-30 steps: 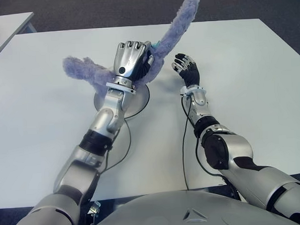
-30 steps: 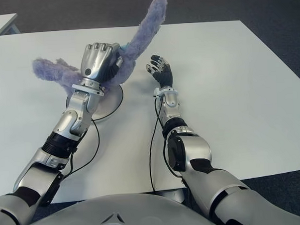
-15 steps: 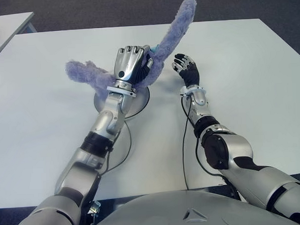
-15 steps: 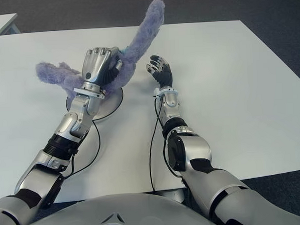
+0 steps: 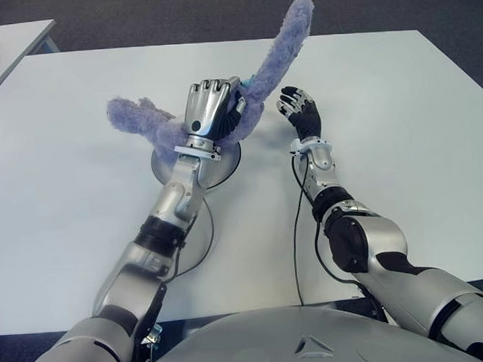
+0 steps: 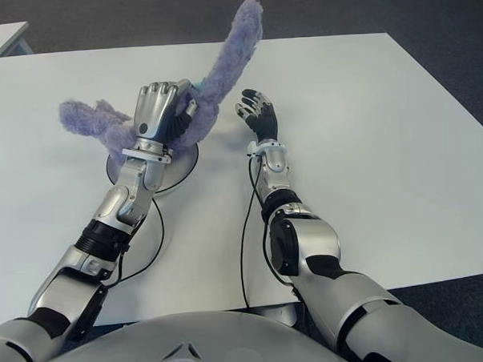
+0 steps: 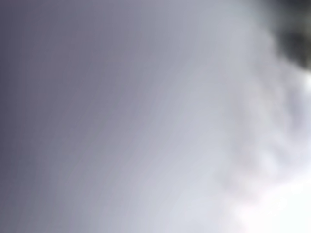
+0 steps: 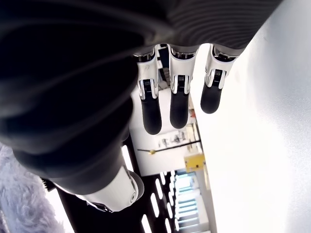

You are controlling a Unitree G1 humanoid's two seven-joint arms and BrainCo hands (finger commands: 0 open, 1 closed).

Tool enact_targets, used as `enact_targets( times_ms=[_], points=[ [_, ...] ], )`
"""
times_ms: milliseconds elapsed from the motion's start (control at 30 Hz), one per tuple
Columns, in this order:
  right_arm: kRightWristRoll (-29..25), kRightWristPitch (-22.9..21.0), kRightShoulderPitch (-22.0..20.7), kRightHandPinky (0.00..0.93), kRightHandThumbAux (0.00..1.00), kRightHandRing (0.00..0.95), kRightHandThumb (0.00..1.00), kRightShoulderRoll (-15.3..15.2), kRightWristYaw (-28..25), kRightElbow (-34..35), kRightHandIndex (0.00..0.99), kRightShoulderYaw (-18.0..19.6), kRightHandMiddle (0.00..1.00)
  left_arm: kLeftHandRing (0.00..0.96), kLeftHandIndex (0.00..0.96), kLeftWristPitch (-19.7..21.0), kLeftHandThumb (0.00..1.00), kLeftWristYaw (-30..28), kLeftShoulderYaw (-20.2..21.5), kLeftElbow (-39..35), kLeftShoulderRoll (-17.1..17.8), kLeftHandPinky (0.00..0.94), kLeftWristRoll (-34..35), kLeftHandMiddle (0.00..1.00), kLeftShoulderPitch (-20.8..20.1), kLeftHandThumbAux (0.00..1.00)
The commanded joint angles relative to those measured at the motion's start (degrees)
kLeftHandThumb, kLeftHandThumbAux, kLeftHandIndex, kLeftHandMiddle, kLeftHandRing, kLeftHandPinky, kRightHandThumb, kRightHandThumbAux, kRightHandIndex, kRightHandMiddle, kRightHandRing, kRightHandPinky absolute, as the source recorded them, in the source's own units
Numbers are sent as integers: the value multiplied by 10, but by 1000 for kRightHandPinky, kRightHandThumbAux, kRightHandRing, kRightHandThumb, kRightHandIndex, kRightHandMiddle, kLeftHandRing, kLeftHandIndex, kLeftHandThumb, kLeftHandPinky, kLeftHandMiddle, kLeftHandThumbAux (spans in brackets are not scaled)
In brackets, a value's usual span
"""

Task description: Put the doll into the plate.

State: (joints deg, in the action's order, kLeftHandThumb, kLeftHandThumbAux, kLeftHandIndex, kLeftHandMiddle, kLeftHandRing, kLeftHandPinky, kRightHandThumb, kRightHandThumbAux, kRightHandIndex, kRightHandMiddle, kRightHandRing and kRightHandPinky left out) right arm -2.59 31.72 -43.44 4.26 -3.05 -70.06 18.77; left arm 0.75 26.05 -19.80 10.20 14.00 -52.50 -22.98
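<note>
The doll (image 5: 274, 53) is a purple furry plush with long limbs, one sticking up to the far right and others spreading left (image 6: 82, 117). My left hand (image 5: 208, 106) is shut on its middle and holds it just above the round grey plate (image 5: 222, 164), which lies on the white table under the hand. Most of the plate is hidden by my left forearm and the doll. My right hand (image 5: 298, 110) shows to the right of the doll with its fingers (image 8: 179, 102) relaxed and holding nothing. The left wrist view is filled by a blur.
The white table (image 5: 399, 118) stretches wide to the right and left of the plate. A second table's corner (image 5: 11, 39) stands at the far left. Black cables (image 5: 296, 227) run from both wrists toward the table's near edge.
My left hand has drawn slightly nearer and lower with the doll, bringing it closer over the plate. The right hand has not moved.
</note>
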Motion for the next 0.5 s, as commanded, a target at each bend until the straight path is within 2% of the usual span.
enact_targets(
  times_ms=[33,200,367,500],
  points=[
    [-11,-34,137,171,896,180,427,44,10,-72,255,11,224,843,441,3,742,18,6,28,-6,858,18,847,42,696],
    [-13,-33,137,177,887,185,449,45,11,-72,272,14,231,836,442,-3,736,48,7,22,-8,853,9,831,50,695],
    [-19,-37,136,192,875,189,478,47,10,-72,289,19,230,776,436,3,699,64,2,9,-7,727,-7,779,60,694],
    [-27,-42,136,186,870,183,488,48,8,-72,293,25,219,713,427,23,685,70,-3,-10,-8,678,-27,714,74,703]
  ],
)
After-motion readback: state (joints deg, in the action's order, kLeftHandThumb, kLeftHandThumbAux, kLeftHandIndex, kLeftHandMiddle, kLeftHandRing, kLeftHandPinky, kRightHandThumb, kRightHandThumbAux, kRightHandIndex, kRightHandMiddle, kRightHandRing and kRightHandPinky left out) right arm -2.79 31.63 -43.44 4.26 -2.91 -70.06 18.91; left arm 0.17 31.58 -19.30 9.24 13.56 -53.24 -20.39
